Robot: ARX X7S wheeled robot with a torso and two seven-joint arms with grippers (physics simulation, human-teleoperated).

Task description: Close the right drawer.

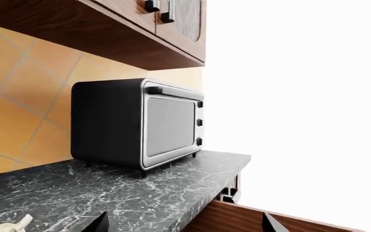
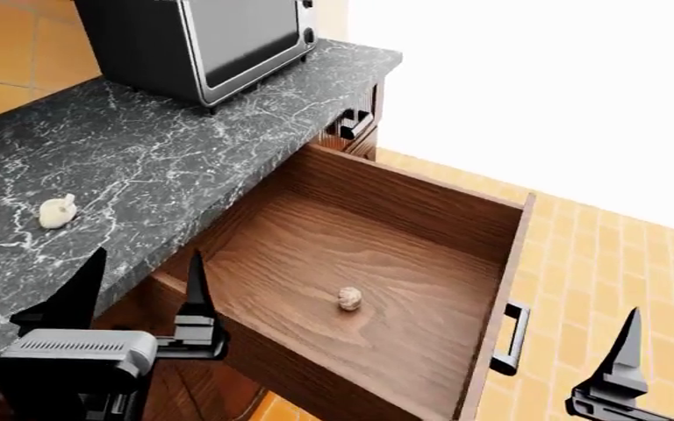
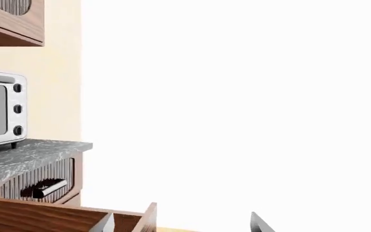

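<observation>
The right drawer (image 2: 372,254) stands pulled far out from under the counter in the head view, a deep reddish-brown wood box. Its silver-grey bar handle (image 2: 511,338) is on the front panel. A small beige lump (image 2: 350,299) lies inside it. My left gripper (image 2: 140,289) is open and empty above the drawer's near left corner. In the left wrist view this gripper (image 1: 184,224) spans the counter edge and the drawer's wood (image 1: 237,220). My right gripper (image 3: 182,223) is open and empty, its fingers out to the right of the drawer's front panel (image 3: 149,217). One of its fingers (image 2: 625,355) shows beyond the handle.
A black toaster oven (image 2: 197,35) stands on the dark marble counter (image 2: 197,149), with a small beige item (image 2: 56,210) nearer me. A shorter drawer front with a bar handle (image 3: 44,188) sits beyond the open drawer. Upper cabinets (image 1: 140,29) hang above. The floor (image 2: 595,263) is pale yellow wood planks.
</observation>
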